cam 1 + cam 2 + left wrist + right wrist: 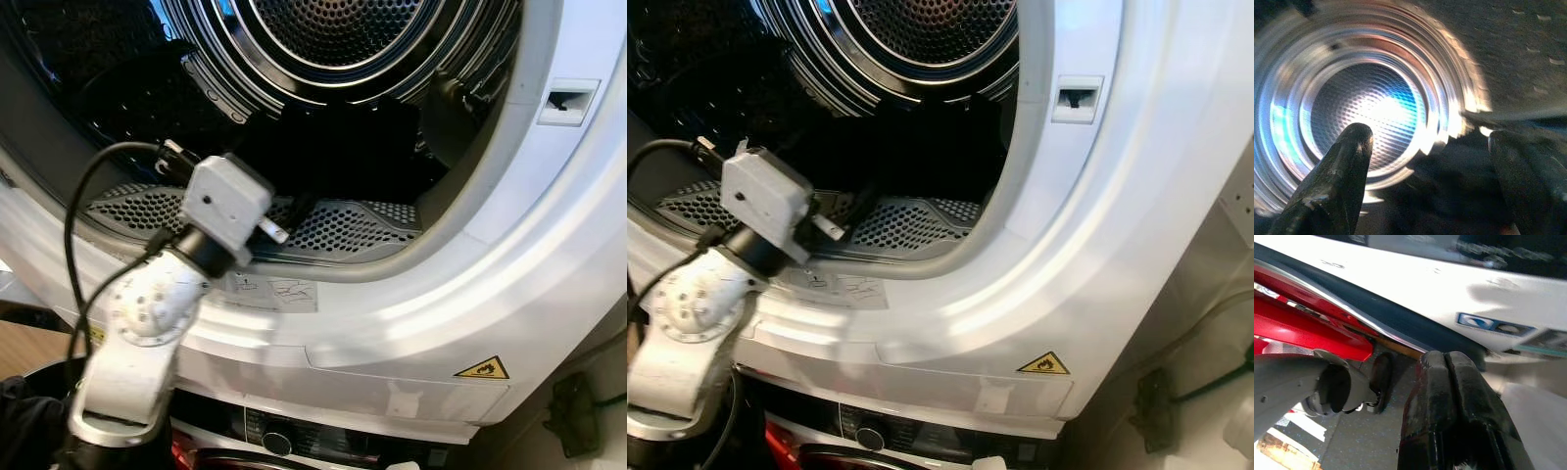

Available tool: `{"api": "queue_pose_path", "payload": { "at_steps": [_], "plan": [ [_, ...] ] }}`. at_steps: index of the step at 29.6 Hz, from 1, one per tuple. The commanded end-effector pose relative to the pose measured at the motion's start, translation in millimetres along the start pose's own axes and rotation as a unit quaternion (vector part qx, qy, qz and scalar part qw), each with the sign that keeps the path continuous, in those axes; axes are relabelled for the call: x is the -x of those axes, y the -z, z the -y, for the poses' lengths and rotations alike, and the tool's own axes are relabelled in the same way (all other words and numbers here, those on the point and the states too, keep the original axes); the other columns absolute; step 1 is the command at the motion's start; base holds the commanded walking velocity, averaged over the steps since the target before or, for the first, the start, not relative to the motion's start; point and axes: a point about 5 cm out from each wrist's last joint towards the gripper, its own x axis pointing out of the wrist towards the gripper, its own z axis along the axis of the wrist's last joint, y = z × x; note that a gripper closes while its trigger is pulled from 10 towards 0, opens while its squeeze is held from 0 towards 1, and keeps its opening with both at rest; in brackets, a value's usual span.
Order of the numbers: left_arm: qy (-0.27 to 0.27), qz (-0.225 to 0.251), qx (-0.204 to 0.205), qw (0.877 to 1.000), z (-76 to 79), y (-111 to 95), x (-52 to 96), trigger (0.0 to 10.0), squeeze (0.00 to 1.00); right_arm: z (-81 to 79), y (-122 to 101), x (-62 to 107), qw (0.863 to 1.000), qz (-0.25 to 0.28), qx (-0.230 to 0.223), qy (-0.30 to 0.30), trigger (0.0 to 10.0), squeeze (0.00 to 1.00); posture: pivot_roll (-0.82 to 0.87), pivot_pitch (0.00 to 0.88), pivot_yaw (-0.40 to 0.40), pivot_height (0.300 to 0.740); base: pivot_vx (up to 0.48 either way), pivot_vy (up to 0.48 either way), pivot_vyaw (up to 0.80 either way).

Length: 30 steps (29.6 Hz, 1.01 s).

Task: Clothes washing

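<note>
The washing machine's round opening (460,235) is right in front of me, with the perforated steel drum (333,29) behind it. A dark garment (343,147) lies at the bottom of the drum mouth, above the perforated lint grille (353,225). My left arm (147,313) reaches over the rim, and its wrist block (225,201) sits at the door sill. In the left wrist view the left gripper (1427,139) is open, its fingers (1352,161) wide apart and pointing into the drum (1366,107), with dark cloth (1459,186) low between them. My right gripper (1447,362) hangs low, shut on nothing.
A door latch slot (566,100) sits in the white front panel at the right. A flame warning sticker (482,369) marks the lower panel. Below is a second machine with a control knob (276,443). A red rim (1308,328) and a white panel (1449,289) lie near the right gripper.
</note>
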Motion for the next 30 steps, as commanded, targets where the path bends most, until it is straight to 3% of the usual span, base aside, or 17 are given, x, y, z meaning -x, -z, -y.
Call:
{"api": "queue_pose_path", "payload": {
  "at_steps": [1,6,15,23,30],
  "plan": [
    [-0.045,-0.007,-0.015,0.999,-11.8,6,-0.3,10.0,0.00,0.1,2,0.4,1.000,0.001,-0.008,0.003,10.0,0.00,0.13,0.000,0.087,0.740,0.000,0.000,0.00],
    [-0.067,-0.006,-0.025,0.997,-12.1,10,3.2,10.0,0.00,0.9,3,0.8,1.000,0.003,-0.015,0.004,10.0,0.00,0.13,0.000,0.073,0.740,0.000,0.000,0.00],
    [-0.117,0.041,-0.054,0.991,-24.5,-16,-4.1,10.0,0.00,3.4,-5,-0.3,1.000,0.011,-0.010,-0.002,10.0,0.00,0.18,0.000,0.017,0.740,0.000,0.000,0.00],
    [-0.115,0.065,-0.079,0.988,-24.6,-23,-9.0,10.0,0.00,7.5,-19,-2.4,1.000,0.025,-0.004,-0.001,10.0,0.00,0.19,0.000,-0.006,0.740,0.000,0.000,0.00],
    [-0.116,0.061,-0.075,0.989,-23.9,-19,-7.6,10.0,0.00,7.9,-23,-3.0,1.000,0.029,-0.008,0.002,10.0,0.00,0.19,0.000,-0.004,0.740,0.000,0.000,0.00]
  ]
}}
